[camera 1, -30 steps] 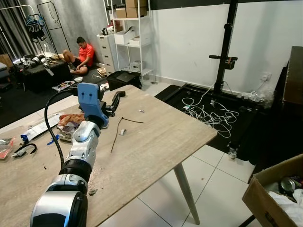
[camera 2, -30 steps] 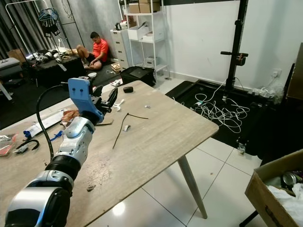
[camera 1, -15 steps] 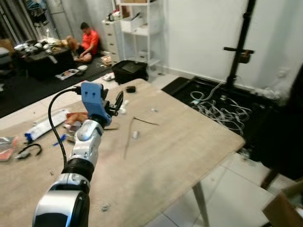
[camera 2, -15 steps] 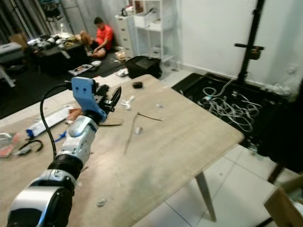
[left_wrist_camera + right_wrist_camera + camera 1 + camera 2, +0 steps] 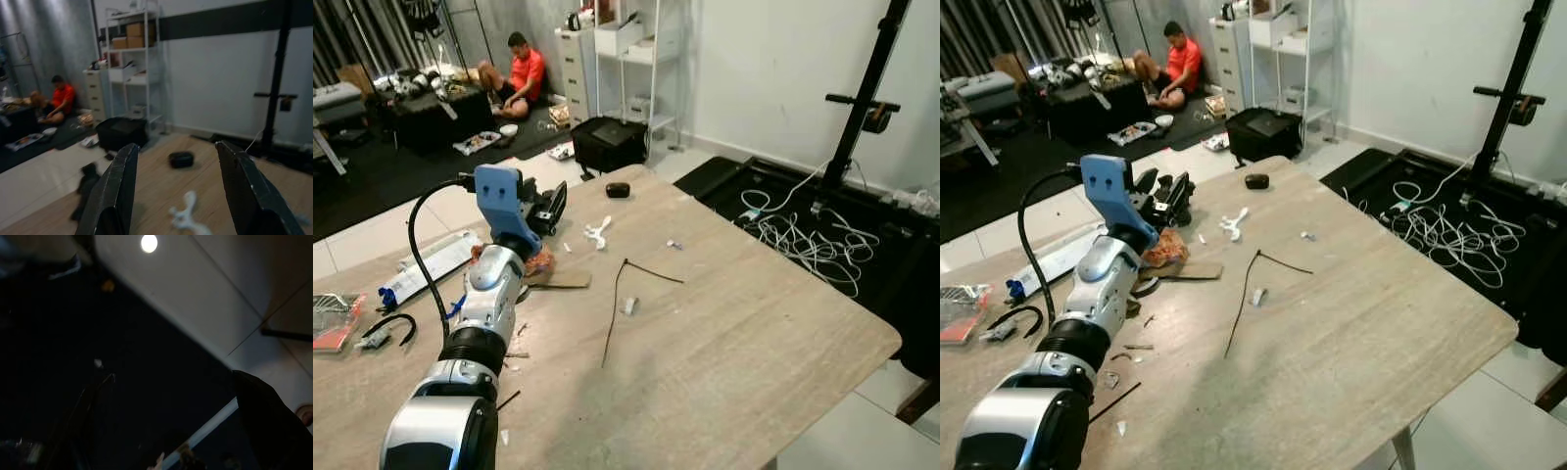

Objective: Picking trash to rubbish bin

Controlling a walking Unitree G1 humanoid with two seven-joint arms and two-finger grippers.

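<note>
Pale wood, scuffed and littered, makes up the table (image 5: 754, 333) that carries all the trash. The landmark on it is the crumpled orange wrapper (image 5: 1165, 247). A flat piece of brown cardboard (image 5: 1190, 270) lies touching the wrapper on the side toward the robot. A thin dark twig (image 5: 619, 299) lies farther along the tabletop from the wrapper, toward the white wall, with a small pale scrap (image 5: 628, 305) just beside it. A twisted white scrap (image 5: 598, 232) sits beyond the wrapper, and a small black box (image 5: 618, 190) rests well past that, near the table's far edge. To the wrapper's left lie a long white packet (image 5: 431, 264), a black curved strap (image 5: 389, 323) and a red-and-clear wrapper (image 5: 335, 321) at the table's left edge.

Off the table, beyond the black box, a black case (image 5: 610, 144) stands on the floor, and a white shelf unit (image 5: 631, 59) behind it holds cardboard boxes. A person (image 5: 521, 73) in an orange shirt sits on the floor far behind the wrapper.

The left arm reaches forward over the table, its blue wrist block raised, and the left gripper (image 5: 551, 209) hovers well above and beyond the wrapper, touching nothing. Its two black fingers (image 5: 115, 196) are spread wide apart with nothing between them.

In its dark wrist view, both black fingers of the right gripper (image 5: 269, 426) show, spread apart.
</note>
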